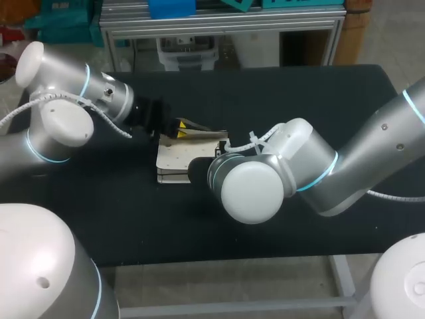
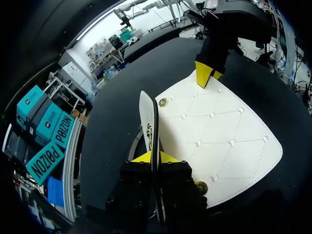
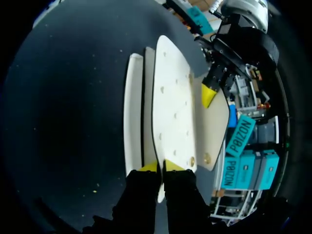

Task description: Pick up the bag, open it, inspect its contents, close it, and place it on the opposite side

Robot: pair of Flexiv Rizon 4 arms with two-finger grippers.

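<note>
Head view: black table (image 1: pixel 299 100) with a white quilted bag (image 1: pixel 174 158) lying near its middle, held from both sides.
Left gripper (image 2: pixel 152 157) pinches a thin upright edge of the bag, yellow tips nearly touching; right gripper (image 3: pixel 161 166) clamps the quilted panel's opposite edge just as tightly.

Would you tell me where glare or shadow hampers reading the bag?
Head view: sheen on the right arm, which hides part of the bag. Left wrist view: bag evenly lit, studs plain; left gripper in shade. Right wrist view: no glare on the bag, table dark around it.
</note>
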